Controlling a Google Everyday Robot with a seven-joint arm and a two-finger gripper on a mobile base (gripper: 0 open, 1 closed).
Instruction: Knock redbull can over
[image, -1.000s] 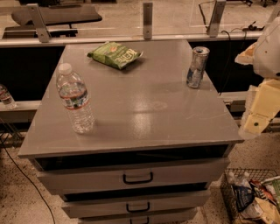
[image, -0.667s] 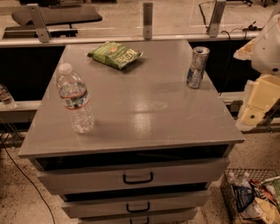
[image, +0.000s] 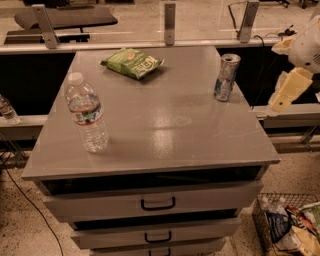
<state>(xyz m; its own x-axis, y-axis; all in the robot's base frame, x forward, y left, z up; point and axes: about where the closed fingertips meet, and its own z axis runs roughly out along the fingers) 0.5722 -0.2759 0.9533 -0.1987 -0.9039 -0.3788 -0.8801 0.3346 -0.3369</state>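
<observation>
The redbull can (image: 226, 77) stands upright near the right edge of the grey cabinet top (image: 165, 125), at the far right. It is silver and blue with a shiny top. The gripper (image: 286, 94), cream-coloured, hangs off the right side of the cabinet, to the right of the can and apart from it, at about the can's height. The white arm (image: 307, 47) rises above it at the frame's right edge.
A clear water bottle (image: 87, 114) with a white cap stands at the left. A green snack bag (image: 132, 62) lies at the back middle. Drawers (image: 157, 202) sit below the top. A wire basket (image: 290, 225) with wrappers is on the floor at right.
The gripper has moved along the cabinet's right side and slightly down. The can, bottle and bag have not moved.
</observation>
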